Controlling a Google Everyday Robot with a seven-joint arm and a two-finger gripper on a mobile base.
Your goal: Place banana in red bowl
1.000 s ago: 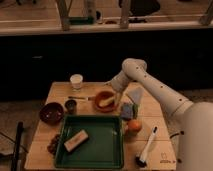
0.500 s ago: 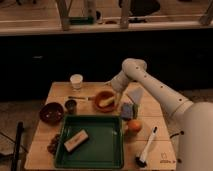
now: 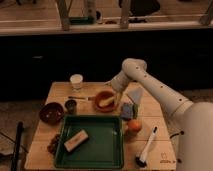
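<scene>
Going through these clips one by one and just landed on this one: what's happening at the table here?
A white one-armed robot is reaching over a wooden table, with its gripper down at the right rim of the red bowl. The banana is lying inside that bowl. Nearby sit a darker brown bowl, a small dark cup, a white cup, an orange and a green tray holding a small block.
</scene>
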